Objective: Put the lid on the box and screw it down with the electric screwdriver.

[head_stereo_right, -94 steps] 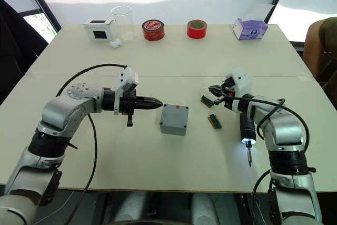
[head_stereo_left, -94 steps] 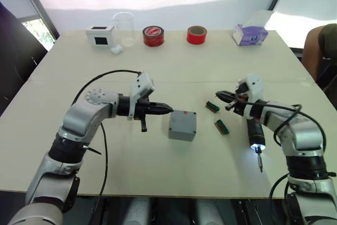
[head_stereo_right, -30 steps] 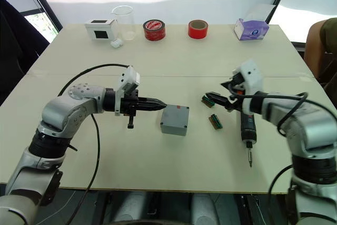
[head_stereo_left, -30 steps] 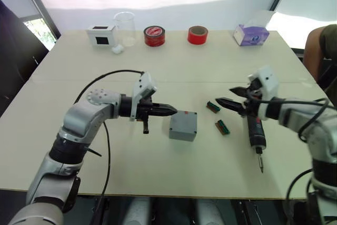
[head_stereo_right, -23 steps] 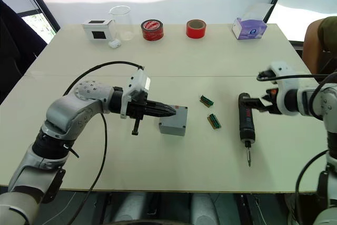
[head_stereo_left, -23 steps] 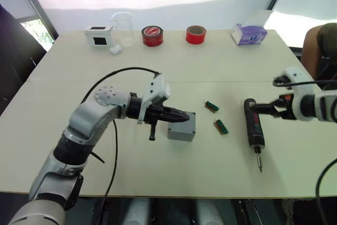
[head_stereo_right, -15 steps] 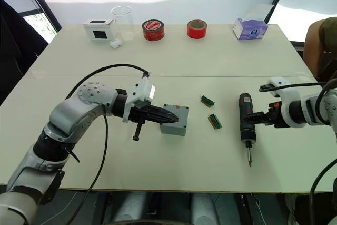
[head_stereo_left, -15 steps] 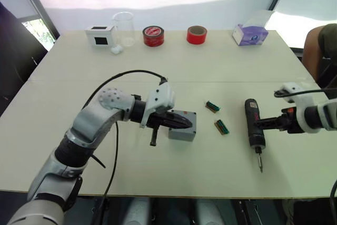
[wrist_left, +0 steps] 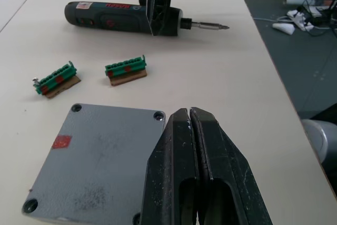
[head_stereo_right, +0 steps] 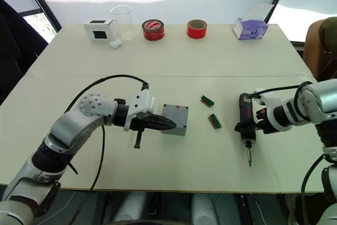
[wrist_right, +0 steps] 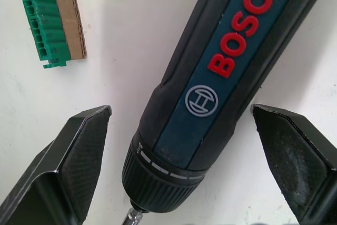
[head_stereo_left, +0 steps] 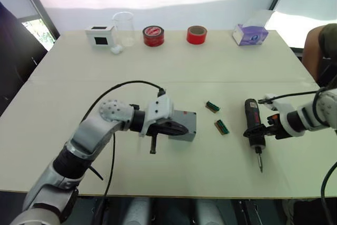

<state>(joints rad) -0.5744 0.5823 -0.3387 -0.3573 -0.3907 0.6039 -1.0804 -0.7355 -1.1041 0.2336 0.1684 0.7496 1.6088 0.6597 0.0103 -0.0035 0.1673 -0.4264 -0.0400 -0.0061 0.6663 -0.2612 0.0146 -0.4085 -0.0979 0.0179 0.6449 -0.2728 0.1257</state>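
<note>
Since a second earlier our right gripper [wrist_right: 179,167] had dropped, jaws wide, astride the electric screwdriver [head_stereo_left: 253,125], at three o'clock from the box [head_stereo_left: 183,125]; we judged centring before closing best. Left gripper [wrist_left: 192,146] pinched shut, hovering above the box's edge.

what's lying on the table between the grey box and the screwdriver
Two small green connector strips lie between the box and the screwdriver, as the left eye view shows.
</note>
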